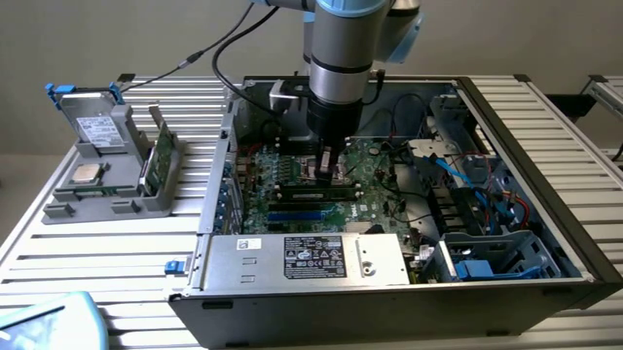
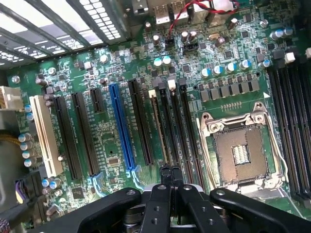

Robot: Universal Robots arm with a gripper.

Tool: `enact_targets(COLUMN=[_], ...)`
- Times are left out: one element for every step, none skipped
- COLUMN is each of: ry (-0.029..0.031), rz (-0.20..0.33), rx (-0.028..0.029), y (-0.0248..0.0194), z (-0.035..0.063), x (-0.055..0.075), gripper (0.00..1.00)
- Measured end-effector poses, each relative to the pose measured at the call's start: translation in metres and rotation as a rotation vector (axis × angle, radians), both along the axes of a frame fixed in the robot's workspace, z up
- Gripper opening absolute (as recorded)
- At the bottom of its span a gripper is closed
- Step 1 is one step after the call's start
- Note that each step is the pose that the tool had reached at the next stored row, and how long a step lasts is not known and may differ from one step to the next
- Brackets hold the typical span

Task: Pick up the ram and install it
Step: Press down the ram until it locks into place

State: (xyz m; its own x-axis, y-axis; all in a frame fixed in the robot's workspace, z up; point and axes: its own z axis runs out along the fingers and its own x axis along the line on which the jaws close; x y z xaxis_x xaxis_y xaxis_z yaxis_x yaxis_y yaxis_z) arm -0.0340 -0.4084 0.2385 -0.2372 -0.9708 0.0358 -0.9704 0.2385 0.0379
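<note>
The ram (image 1: 316,194) is a long dark and green stick standing on edge in a motherboard slot inside the open computer case. In the wrist view the ram (image 2: 158,127) is a thin edge running along one black slot beside the blue slot (image 2: 121,127). My gripper (image 1: 326,169) hangs straight down over the stick, its fingers shut together with nothing between them. The shut gripper (image 2: 170,171) sits near the middle of the ram. Whether the tips touch it I cannot tell.
The motherboard (image 2: 102,141) has an open processor socket (image 2: 239,153) beside the slots. A power supply (image 1: 311,259) fills the case's near side, and cables and drive bays (image 1: 486,248) the exterior view's right. A grey holder (image 1: 107,197) outside on the left carries a drive and a green card (image 1: 157,154).
</note>
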Motion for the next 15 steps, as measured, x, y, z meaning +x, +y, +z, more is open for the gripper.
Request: enact_targets(ry=[0.0000, 0.0000, 0.0000, 0.0000, -0.0001, 0.0000, -0.0002, -0.0002, -0.0002, -0.0003, -0.0002, -0.0002, -0.0003, -0.0004, -0.0003], rz=[-0.013, -0.025, -0.037, -0.048, -0.057, -0.066, -0.073, -0.081, -0.089, -0.097, -0.105, -0.114, -0.123, -0.132, -0.142], rx=[0.0000, 0.0000, -0.0001, -0.0004, -0.0011, -0.0027, -0.0047, -0.0066, -0.0083, -0.0097, -0.0114, -0.0127, -0.0137, -0.0145, -0.0152], y=[0.0000, 0.0000, 0.0000, 0.0000, 0.0000, 0.0000, 0.0000, -0.0001, -0.0001, 0.0000, 0.0000, -0.0001, -0.0001, 0.0000, 0.0000], z=[0.0000, 0.0000, 0.0000, 0.0000, 0.0000, 0.0000, 0.0000, 0.0000, 0.0000, 0.0000, 0.0000, 0.0001, 0.0001, 0.0000, 0.0000], x=[0.0000, 0.0000, 0.0000, 0.0000, 0.0000, 0.0000, 0.0001, 0.0001, 0.0000, 0.0000, 0.0000, 0.0000, 0.0000, 0.0000, 0.0000], gripper=[0.11, 0.11, 0.11, 0.11, 0.11, 0.11, 0.11, 0.11, 0.11, 0.11, 0.11, 0.11, 0.11, 0.11, 0.11])
